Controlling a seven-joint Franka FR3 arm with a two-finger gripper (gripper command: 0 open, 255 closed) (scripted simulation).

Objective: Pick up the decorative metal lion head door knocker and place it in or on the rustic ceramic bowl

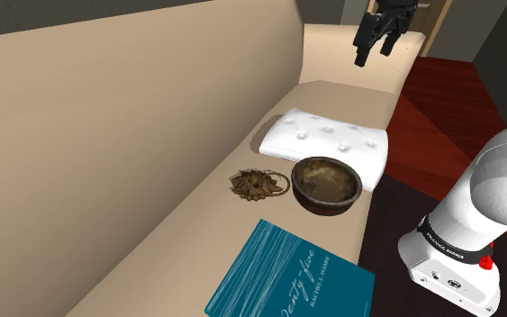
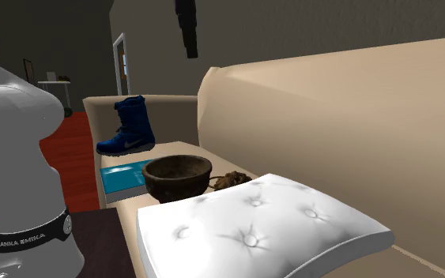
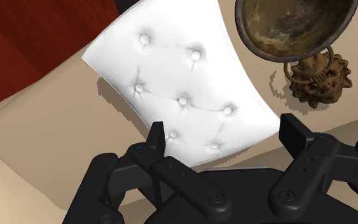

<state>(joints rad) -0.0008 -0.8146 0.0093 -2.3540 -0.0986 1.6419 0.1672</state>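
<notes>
Two fingers (image 3: 157, 137) on the claw (image 3: 224, 130), set wide apart, with nothing between them. Claw high in the air over the far end of the sofa (image 1: 107, 135), well apart from everything on the seat.

Directly below, a white tufted cushion (image 1: 328, 144), flat on the seat.

Just nearer than the cushion, a brown bowl (image 1: 326, 183), upright and with nothing in it, close against the cushion's near edge.

Just beside the bowl, to the shoulder view's left and toward the backrest, the knocker (image 1: 258, 184): flat on the seat, brown and rough-edged, ring turned toward the bowl. Not in the bowl, not in the claw.

Nearer again, a teal book (image 1: 292, 279), flat on the seat, apart from both bowl and knocker.

Beyond the book in the second exterior view, a blue boot (image 2: 126, 126), upright at the sofa's other end by the armrest.

To the shoulder view's right of the sofa, red floor (image 1: 440, 117).
</notes>
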